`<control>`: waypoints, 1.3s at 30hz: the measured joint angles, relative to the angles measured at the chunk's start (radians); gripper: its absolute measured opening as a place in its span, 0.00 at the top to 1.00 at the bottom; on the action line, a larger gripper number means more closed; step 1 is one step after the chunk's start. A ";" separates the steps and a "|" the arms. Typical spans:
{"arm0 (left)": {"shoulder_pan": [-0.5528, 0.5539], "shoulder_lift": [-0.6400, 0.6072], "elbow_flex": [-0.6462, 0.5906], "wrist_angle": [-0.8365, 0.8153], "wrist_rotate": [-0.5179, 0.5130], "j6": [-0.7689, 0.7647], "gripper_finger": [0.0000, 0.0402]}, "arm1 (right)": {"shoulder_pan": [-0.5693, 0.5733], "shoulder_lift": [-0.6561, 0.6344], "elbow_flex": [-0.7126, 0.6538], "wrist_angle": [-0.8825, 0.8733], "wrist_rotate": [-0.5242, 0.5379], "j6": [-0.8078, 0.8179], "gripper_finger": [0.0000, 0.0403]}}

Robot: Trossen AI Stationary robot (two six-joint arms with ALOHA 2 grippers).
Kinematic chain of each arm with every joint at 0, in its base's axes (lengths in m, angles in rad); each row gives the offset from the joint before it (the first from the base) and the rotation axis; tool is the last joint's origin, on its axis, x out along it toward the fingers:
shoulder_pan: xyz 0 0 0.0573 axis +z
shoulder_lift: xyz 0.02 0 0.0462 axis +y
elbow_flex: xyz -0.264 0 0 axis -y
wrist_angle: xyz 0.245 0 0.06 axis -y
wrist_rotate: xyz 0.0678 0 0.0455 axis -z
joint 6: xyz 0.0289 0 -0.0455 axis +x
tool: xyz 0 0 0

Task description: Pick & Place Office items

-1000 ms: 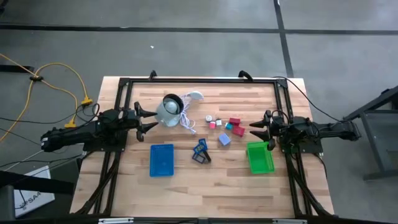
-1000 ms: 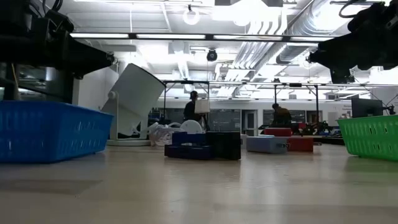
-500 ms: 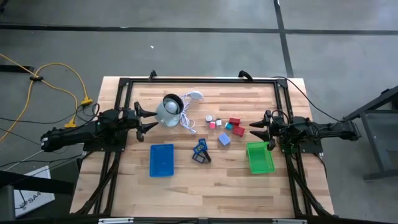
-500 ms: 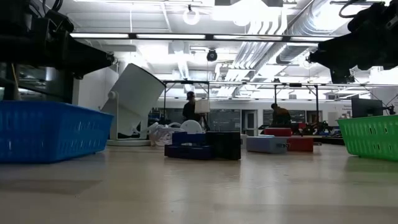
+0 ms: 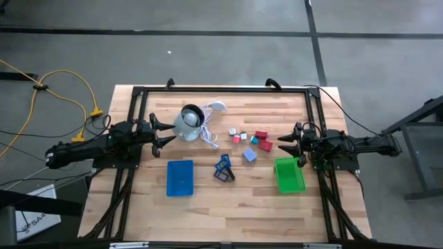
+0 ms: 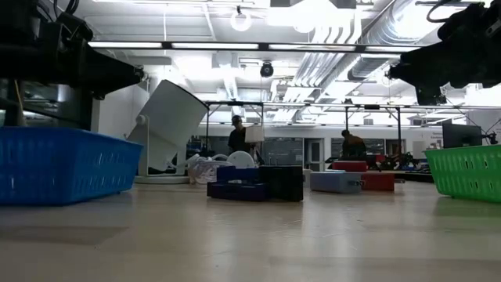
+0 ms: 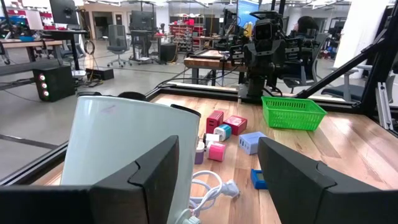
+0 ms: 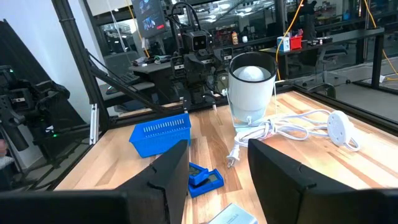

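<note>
The office items lie in a loose cluster right of the table's middle: red blocks (image 5: 261, 136), a teal block (image 5: 254, 140), a pink block (image 5: 236, 139), a white one (image 5: 232, 131) and a pale-blue block (image 5: 250, 155), with the dark blue clip-like piece (image 5: 223, 168) nearer the front. The left wrist view shows the same cluster (image 7: 222, 132). My left gripper (image 5: 166, 131) hovers open at the table's left, beside the grey-white round object (image 5: 187, 122). My right gripper (image 5: 284, 143) hovers open just right of the blocks, touching nothing.
A blue tray (image 5: 180, 177) lies left of centre near the front and a green tray (image 5: 288, 174) sits at the right, below my right gripper. The round object's white cord (image 5: 210, 135) trails toward the blocks. A black frame rail (image 5: 221, 89) borders the table.
</note>
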 joint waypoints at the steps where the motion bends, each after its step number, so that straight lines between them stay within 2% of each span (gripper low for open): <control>1: 0.000 0.000 0.000 0.000 0.000 0.000 0.47 | 0.000 0.000 0.000 0.000 0.000 0.000 0.62; 39: 0.000 0.000 0.013 0.044 0.006 -0.013 0.47 | 0.000 0.000 0.000 0.000 0.000 0.000 0.62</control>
